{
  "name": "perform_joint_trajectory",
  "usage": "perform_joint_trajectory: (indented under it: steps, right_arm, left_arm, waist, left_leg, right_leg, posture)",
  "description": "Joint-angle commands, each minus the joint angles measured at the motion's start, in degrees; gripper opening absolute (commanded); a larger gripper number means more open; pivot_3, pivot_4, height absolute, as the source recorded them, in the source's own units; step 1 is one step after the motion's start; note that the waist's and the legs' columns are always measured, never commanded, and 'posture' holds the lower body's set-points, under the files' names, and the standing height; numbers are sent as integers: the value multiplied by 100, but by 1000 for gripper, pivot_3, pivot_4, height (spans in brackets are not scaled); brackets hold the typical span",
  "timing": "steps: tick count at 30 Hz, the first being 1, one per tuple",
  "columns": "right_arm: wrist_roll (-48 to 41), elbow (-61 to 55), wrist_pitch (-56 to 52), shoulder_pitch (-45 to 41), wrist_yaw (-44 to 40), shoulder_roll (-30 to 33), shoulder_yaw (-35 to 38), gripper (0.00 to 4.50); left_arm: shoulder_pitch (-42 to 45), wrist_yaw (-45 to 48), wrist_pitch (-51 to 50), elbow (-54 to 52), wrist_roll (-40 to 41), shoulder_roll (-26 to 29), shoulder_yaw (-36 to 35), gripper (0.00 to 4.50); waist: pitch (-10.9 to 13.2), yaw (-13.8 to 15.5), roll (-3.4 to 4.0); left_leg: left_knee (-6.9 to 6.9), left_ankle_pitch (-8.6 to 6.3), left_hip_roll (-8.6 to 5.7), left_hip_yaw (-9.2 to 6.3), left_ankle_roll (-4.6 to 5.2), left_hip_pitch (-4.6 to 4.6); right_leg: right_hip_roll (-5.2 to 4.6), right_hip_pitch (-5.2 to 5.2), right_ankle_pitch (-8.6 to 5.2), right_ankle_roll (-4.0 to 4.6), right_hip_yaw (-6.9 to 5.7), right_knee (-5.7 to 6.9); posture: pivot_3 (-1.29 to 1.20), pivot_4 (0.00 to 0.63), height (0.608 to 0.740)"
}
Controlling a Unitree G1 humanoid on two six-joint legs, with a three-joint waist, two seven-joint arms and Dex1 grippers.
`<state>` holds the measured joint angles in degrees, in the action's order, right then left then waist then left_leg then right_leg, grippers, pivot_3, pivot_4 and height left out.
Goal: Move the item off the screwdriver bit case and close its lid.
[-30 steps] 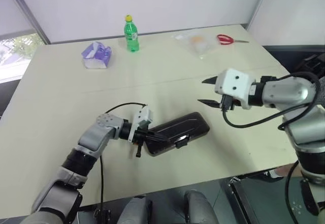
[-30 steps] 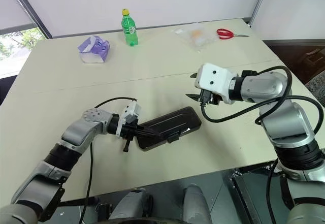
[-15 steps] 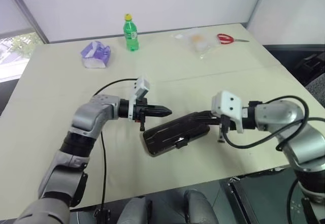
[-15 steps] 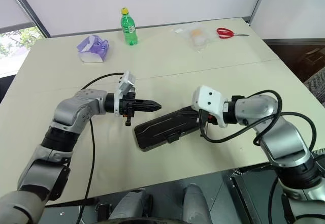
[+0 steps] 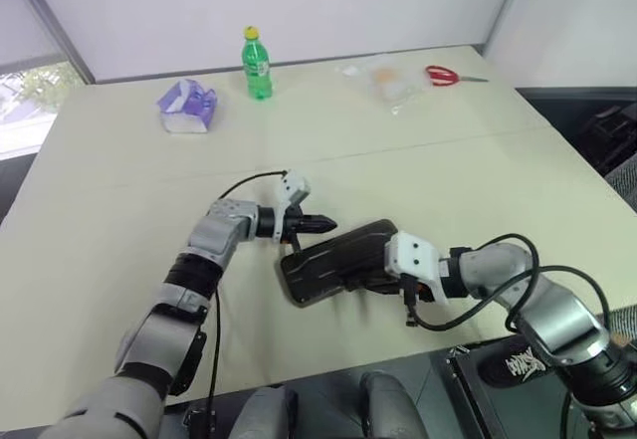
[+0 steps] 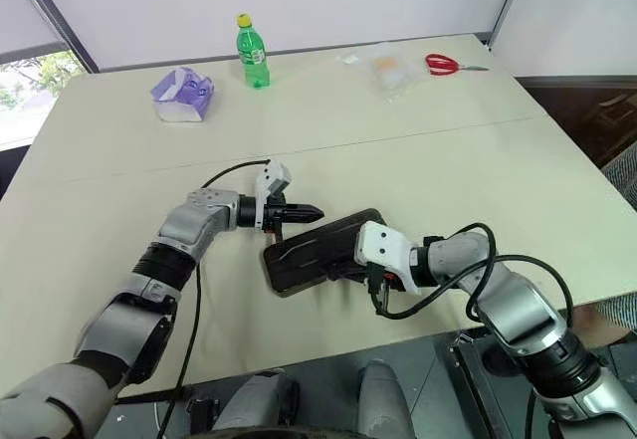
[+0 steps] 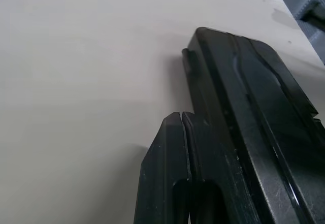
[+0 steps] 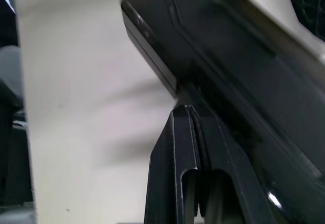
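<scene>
The screwdriver bit case lies dark and flat near the table's front edge, with its lid down on top. My left gripper is shut, its tip at the case's far long edge near the left end. My right gripper is shut too, pressed along the case's near long side. The right fingers cover the spot on that near edge, and I cannot make out the item there.
At the back of the table stand a green bottle and a purple tissue pack. A clear plastic bag and red scissors lie at the back right. The table's front edge runs just below the case.
My right gripper dropped from above the table to the case's near edge and went from open to shut. My left gripper left the case's left end and moved to its far edge.
</scene>
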<state>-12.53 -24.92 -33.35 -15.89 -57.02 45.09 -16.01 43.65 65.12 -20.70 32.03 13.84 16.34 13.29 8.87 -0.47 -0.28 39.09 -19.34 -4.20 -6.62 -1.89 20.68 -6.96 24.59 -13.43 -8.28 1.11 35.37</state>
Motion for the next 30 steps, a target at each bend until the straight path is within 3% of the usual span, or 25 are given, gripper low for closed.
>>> perform_joint_trajectory:
  steps: [1, 22, 30]
  right_arm:
    - [203, 51, 157, -27, 180, -66, -40, 14]
    - [863, 511, 386, -81, 694, -448, -144, 14]
    - [457, -220, -86, 158, 271, -155, 94, 14]
  left_arm:
    - [35, 67, 112, -116, -100, -86, 53, 0]
    - [-795, 271, 236, -411, -607, -268, 553, 0]
    - [-750, 234, 97, -642, -497, -111, 251, 0]
  waist:
    - [1, -6, -1]
    - [-10, -9, 1]
    - [-21, -5, 2]
  left_leg:
    - [0, 0, 0, 0, 0, 0]
    - [-3, -1, 1, 0, 1, -26]
    - [-3, -2, 2, -1, 4, -28]
  right_leg:
    - [0, 0, 0, -1, 0, 0]
    - [0, -22, 1, -2, 1, -3]
    - [1, -25, 1, -2, 1, -3]
  posture:
    - [0, 150, 740]
    - [0, 150, 740]
    - [0, 150, 740]
